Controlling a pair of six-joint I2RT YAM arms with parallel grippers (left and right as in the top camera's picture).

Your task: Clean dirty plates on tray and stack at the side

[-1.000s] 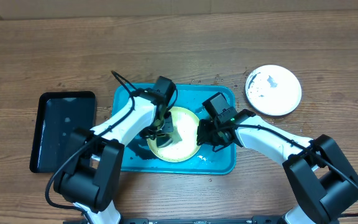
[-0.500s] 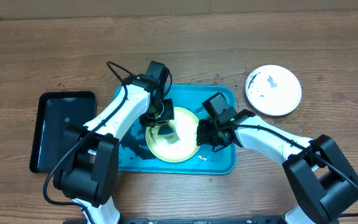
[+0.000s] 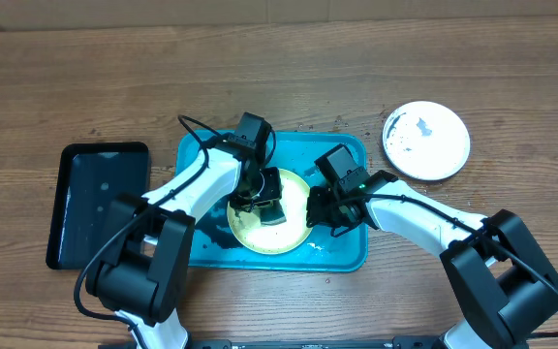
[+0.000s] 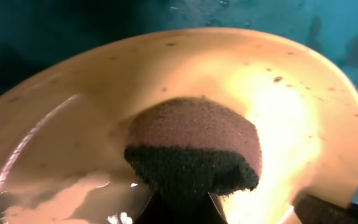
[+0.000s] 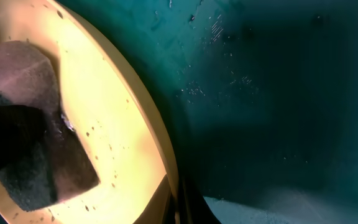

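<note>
Sitting in the turquoise tray, toward its middle, the yellow-green plate is wet and glossy, with small dark specks still scattered over its face in both wrist views. The left gripper is clamped on a dark sponge, which presses onto the plate's surface. The right gripper is closed on the plate's right rim and steadies it.

Over the last second the sponge has travelled: from the plate's lower left, up toward its upper-left rim, and now in toward the centre. The right arm has not shifted, and neither has the plate. That reads as scrubbing in full swing. Going by the remaining specks, this plate is not yet ready to be stacked.

Counting outward, two plates are in view. One is this plate; the other is a white plate on the table, just to the right of the tray, with grey marks on it. No third plate shows. There is one sponge, one turquoise tray, and one black tray at the left.
</note>
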